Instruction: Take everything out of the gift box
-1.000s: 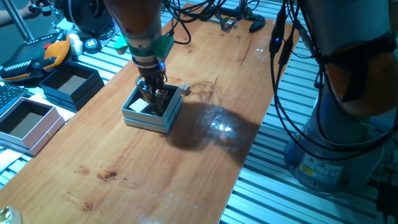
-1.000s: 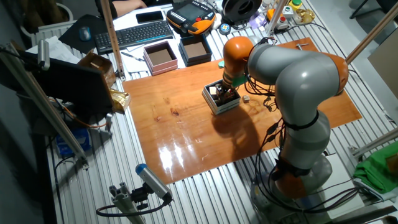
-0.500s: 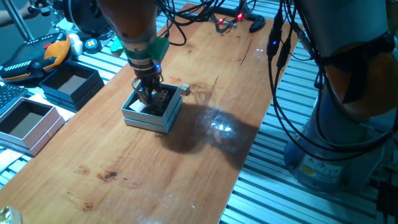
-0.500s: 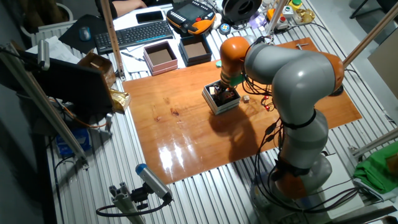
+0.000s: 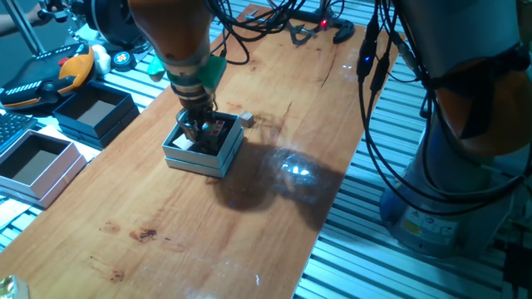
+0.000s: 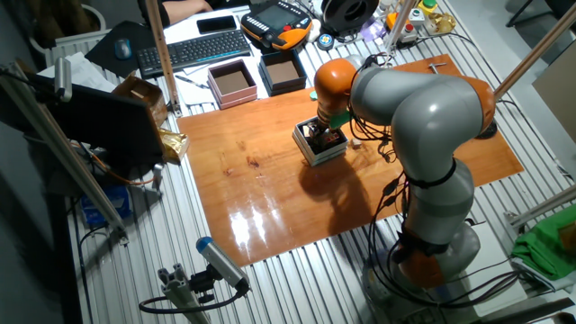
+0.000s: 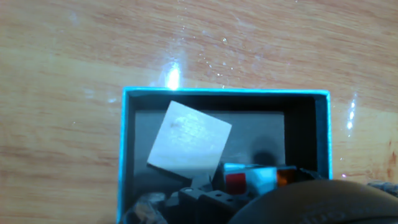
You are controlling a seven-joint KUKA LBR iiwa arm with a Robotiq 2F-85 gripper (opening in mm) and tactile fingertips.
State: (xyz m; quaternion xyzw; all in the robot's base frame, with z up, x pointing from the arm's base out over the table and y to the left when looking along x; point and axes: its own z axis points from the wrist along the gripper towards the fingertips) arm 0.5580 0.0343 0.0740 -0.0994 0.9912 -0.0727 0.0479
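The gift box [image 5: 199, 158] stands on the wooden table, also in the other fixed view [image 6: 314, 149] and the hand view [image 7: 224, 93]. A plain pale grey cube [image 7: 189, 140] lies tilted in its left half [image 5: 184, 143]. The multicoloured puzzle cube [image 7: 250, 177] lies at the box's right side [image 5: 219, 129]. My gripper [image 5: 201, 133] reaches down into the box between the two cubes, next to the puzzle cube. Whether its jaws hold anything is hidden. A tiny pale grey block [image 5: 247, 120] lies on the table just outside the box.
A dark navy box [image 5: 94, 112] and a larger white box with a brown inside [image 5: 37, 162] stand off the table's left edge. An orange and black pendant [image 5: 50, 79] lies behind them. Cables [image 5: 274, 21] lie at the table's far end.
The hand has shifted slightly left and its fingers look closer together inside the box. The box and the cubes have stayed in place.
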